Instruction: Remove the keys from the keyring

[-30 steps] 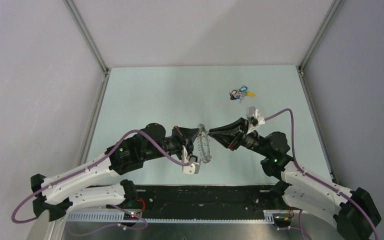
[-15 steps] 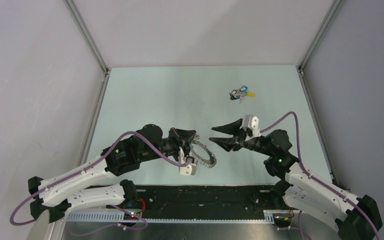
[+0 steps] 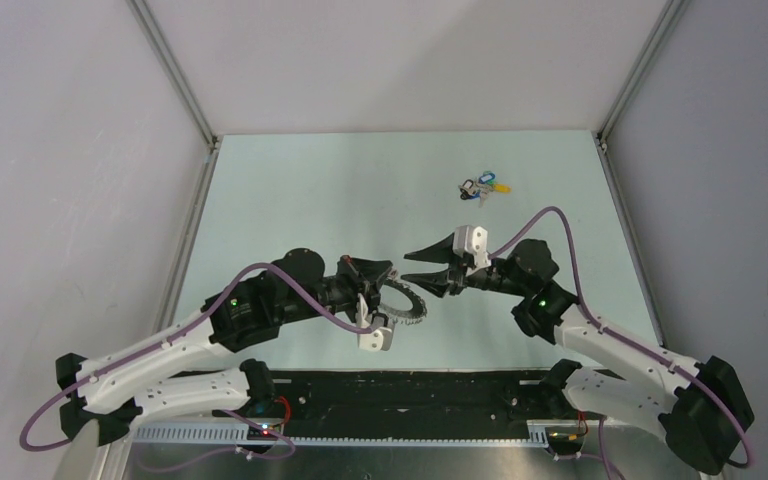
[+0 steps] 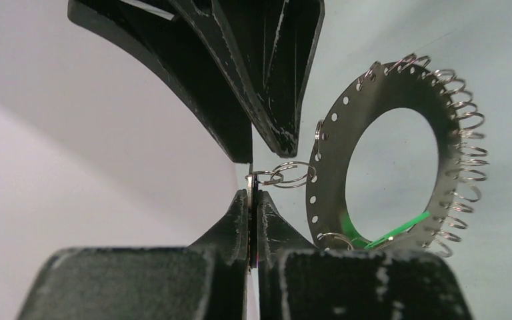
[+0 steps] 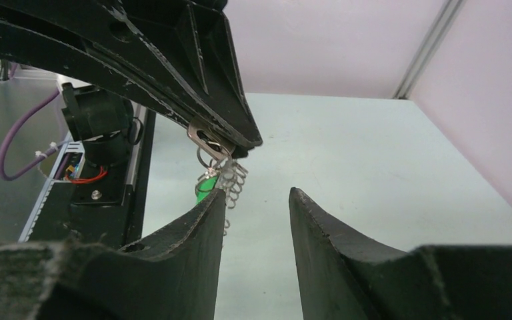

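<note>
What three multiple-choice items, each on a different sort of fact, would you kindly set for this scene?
1. Where is the blue-and-yellow bunch?
A) on the table, beyond both arms
B) in a box
C) on the floor

2. What colour is the key showing at the ring?
A) red
B) green
C) orange

3. How is the right pincer?
A) open and empty
B) shut on the ring
C) shut on the key

Answers:
1. A: the top view shows the bunch lying on the far part of the table.
2. B: a bright green strip shows at the ring's lower edge.
3. A: its jaws stand apart with nothing between them.
</note>
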Motion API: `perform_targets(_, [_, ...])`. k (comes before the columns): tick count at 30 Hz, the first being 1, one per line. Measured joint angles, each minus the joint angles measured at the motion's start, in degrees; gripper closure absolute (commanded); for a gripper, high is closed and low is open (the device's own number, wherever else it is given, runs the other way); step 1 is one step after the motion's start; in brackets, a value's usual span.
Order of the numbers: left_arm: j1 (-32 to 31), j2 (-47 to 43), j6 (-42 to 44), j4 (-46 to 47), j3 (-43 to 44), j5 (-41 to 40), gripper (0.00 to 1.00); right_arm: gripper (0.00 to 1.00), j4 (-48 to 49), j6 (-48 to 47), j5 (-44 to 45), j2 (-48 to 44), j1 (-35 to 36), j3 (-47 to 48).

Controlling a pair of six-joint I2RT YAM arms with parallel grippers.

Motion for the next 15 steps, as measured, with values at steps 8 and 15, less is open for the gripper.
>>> perform_targets(8, [0.0, -0.4, 0.0, -0.1, 0.0, 0.2, 1.0, 0.56, -0.2, -0.6, -2.4, 2.1, 2.1, 1.6])
perform_targets(15, [0.0, -0.7, 0.0, -0.4, 0.0, 0.9, 1.0, 0.58, 0.9, 0.4, -5.8, 3.1, 2.3, 1.9])
